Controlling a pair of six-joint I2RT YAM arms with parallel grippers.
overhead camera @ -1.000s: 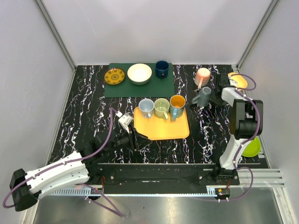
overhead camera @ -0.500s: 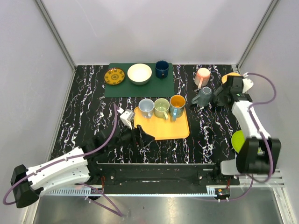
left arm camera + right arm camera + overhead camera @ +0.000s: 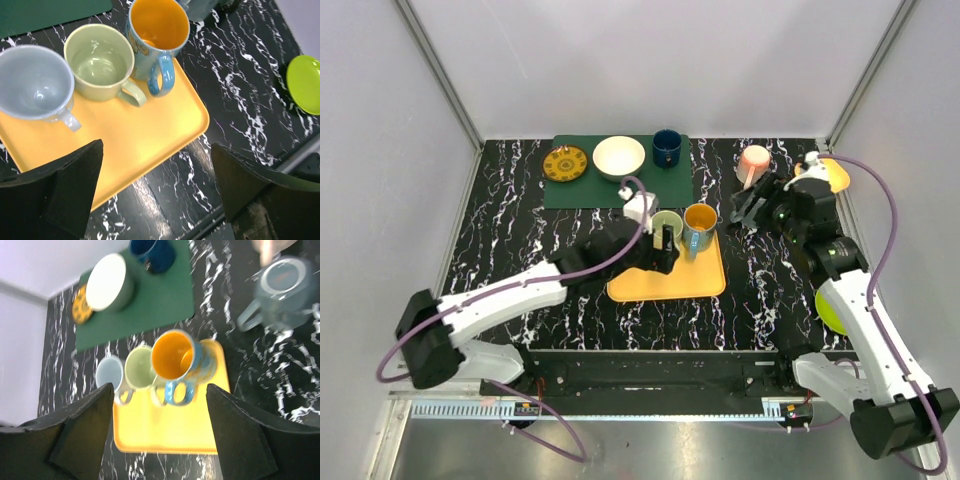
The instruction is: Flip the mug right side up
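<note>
A grey mug [image 3: 282, 287] stands bottom-up on the black marble table, right of the yellow tray [image 3: 165, 432], its handle pointing toward the tray. In the top view my right gripper [image 3: 752, 207] hangs over it and hides most of it. That gripper [image 3: 160, 435] is open and empty, raised high above the table. My left gripper [image 3: 658, 255] is also open and empty, hovering over the tray. Three upright mugs stand on the tray: pale blue [image 3: 32, 82], green [image 3: 97, 62] and orange-lined blue [image 3: 157, 30].
A pink mug [image 3: 753, 163] stands behind the grey one. A green mat [image 3: 620, 185] at the back holds a yellow plate [image 3: 565, 163], a white bowl [image 3: 619, 157] and a navy mug [image 3: 667, 148]. An orange plate [image 3: 835, 175] and a lime plate [image 3: 305, 82] lie at the right.
My left arm has swung from the near-left of the table up over the tray. My right arm has lifted its gripper high above the table. Both grippers have opened.
</note>
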